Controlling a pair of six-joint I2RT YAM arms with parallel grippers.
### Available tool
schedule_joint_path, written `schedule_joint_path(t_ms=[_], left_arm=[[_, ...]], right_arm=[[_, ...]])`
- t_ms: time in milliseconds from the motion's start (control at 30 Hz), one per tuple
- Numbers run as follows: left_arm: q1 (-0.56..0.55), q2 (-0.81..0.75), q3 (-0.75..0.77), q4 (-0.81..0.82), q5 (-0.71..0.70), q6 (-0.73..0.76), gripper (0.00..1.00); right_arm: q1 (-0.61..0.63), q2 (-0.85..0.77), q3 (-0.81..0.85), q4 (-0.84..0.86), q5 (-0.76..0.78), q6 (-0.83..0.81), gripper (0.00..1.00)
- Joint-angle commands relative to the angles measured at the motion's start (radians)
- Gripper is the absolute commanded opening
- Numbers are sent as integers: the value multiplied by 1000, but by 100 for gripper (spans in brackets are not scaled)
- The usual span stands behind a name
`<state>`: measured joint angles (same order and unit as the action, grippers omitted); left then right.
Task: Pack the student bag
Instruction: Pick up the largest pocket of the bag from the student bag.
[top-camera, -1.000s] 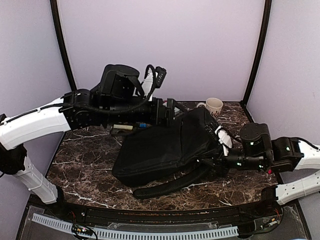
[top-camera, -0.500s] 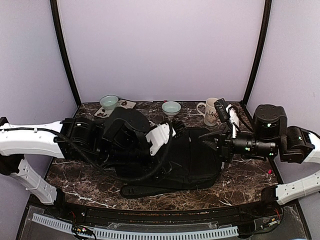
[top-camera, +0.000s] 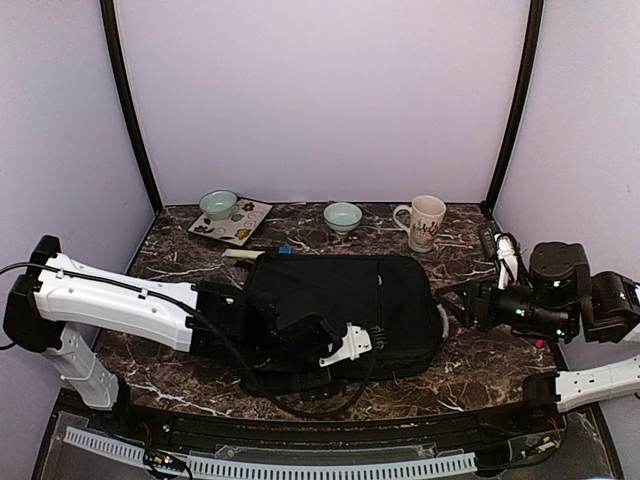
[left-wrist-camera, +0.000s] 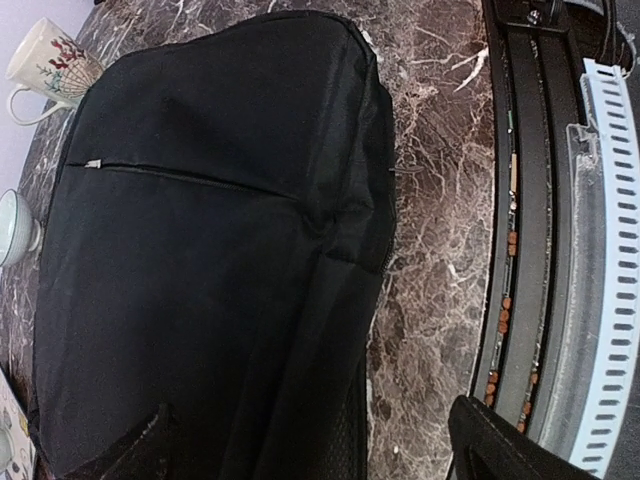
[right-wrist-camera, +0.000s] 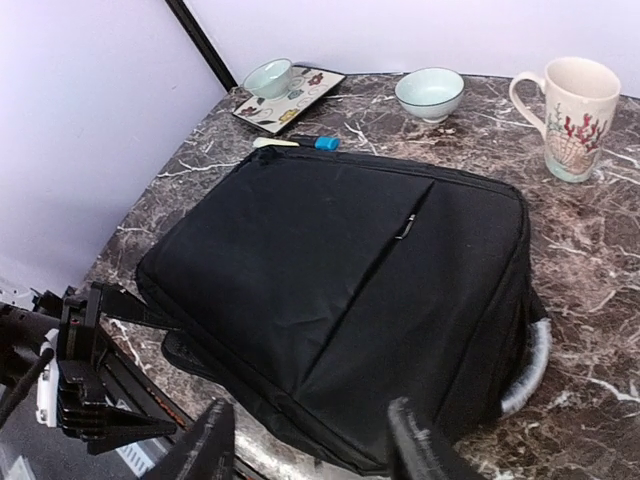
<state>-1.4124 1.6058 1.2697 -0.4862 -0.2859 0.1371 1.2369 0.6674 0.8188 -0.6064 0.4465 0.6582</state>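
Observation:
The black student bag (top-camera: 345, 300) lies flat in the middle of the marble table, zip closed, also seen in the left wrist view (left-wrist-camera: 210, 260) and the right wrist view (right-wrist-camera: 340, 270). My left gripper (top-camera: 350, 345) hangs over the bag's near edge, open wide (left-wrist-camera: 315, 450), with only bag fabric and table below it. My right gripper (top-camera: 455, 302) is off the bag's right end, open (right-wrist-camera: 310, 445) and holding nothing. A pen with a blue cap (top-camera: 265, 252) lies just behind the bag (right-wrist-camera: 295, 142).
A patterned mug (top-camera: 425, 222) stands at the back right and a pale bowl (top-camera: 343, 215) at the back centre. A patterned plate (top-camera: 240, 225) with a second bowl (top-camera: 218, 203) is at the back left. The bag's strap (top-camera: 320, 405) loops toward the near edge.
The bag was lifted and tilted with my right gripper shut at its end; it now lies flat. The right gripper opened and drew back right. My left arm swung down to the bag's near edge.

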Motion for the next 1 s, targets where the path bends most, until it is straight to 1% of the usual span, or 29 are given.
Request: schedule_joint_path(t_ms=[0, 100, 200, 333, 400, 467, 533, 633, 733, 867, 967], left_arm=[[-7, 82, 12, 105, -74, 106, 96], [-6, 139, 28, 106, -73, 147, 98], [-6, 165, 33, 117, -82, 174, 98], [-5, 169, 40, 123, -77, 182, 99], [-4, 160, 55, 100, -78, 155, 97], [-2, 118, 33, 122, -62, 131, 97], [2, 78, 6, 150, -62, 93, 98], [6, 46, 3, 119, -68, 37, 98], [9, 19, -1, 99, -70, -8, 98], [26, -44, -27, 107, -55, -37, 98], [45, -96, -50, 114, -35, -47, 97]], right_arm=[[6, -79, -18, -111, 75, 153, 60], [5, -89, -23, -139, 26, 165, 68], [5, -62, -51, -177, -92, 160, 70], [7, 34, -112, -166, -263, 188, 69], [9, 91, -126, -139, -319, 204, 68], [30, 149, -120, -122, -307, 213, 68], [70, 186, -113, -96, -264, 217, 68], [121, 231, -128, -24, -221, 234, 68], [178, 287, -157, 39, -198, 290, 68], [267, 387, -144, 35, -128, 374, 69], [300, 471, -118, 12, -89, 436, 69]])
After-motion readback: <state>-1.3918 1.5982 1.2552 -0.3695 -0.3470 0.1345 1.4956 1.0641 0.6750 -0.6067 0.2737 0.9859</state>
